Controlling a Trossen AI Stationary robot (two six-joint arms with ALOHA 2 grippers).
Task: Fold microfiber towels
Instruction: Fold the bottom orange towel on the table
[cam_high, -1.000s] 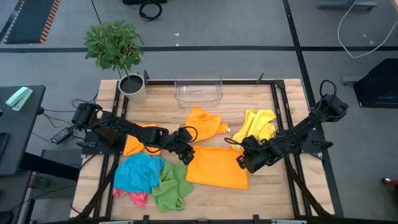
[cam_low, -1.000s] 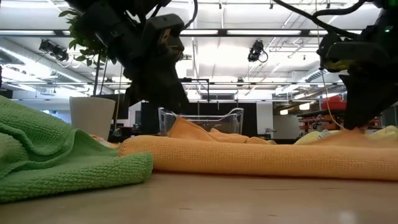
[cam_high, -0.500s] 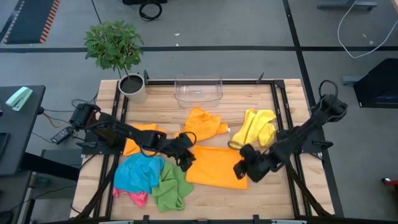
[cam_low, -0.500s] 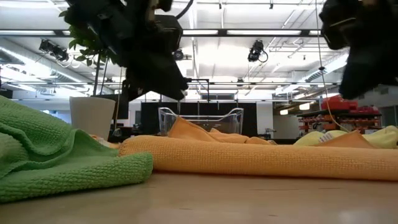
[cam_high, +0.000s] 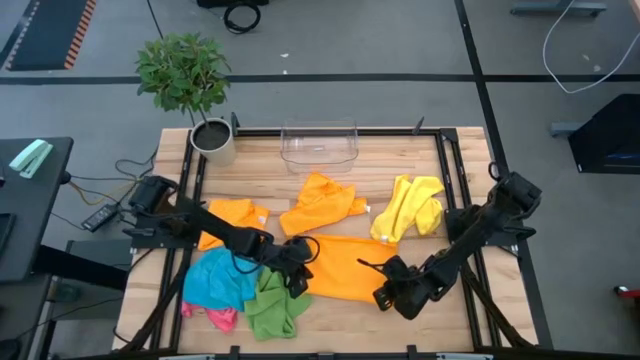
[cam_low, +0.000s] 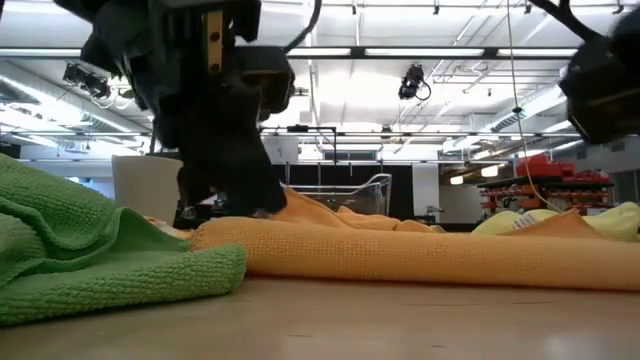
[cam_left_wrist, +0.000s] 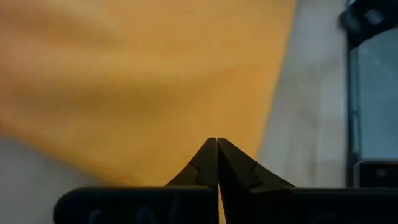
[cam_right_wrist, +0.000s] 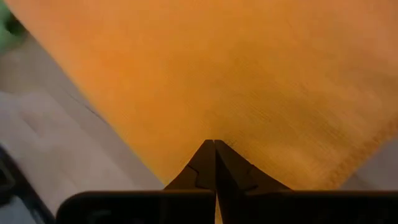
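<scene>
Two grippers sit at the near corners of the flat orange towel (cam_high: 345, 267), which lies spread at the middle of the table (cam_high: 330, 320), likely so its near edge can be lifted and folded over toward the far edge. Left gripper (cam_high: 296, 281) at the towel's near left corner, just beside the green towel (cam_high: 273, 303); its fingers (cam_left_wrist: 214, 163) are pressed fully together, tips on orange cloth at the hem. Right gripper (cam_high: 385, 296) at the near right corner, fingers (cam_right_wrist: 211, 163) likewise closed tight with the cloth's stitched edge running into the tips. Whether each pinch truly has fabric between the pads I judge probable, not certain. Other towels wait around: blue (cam_high: 222, 277) and pink (cam_high: 220, 318) by the green, crumpled orange ones (cam_high: 322, 202) beyond, yellow (cam_high: 410, 205) toward the right. Clear bin (cam_high: 319, 146) at the far edge, potted plant (cam_high: 190, 85) at the far left corner.
</scene>
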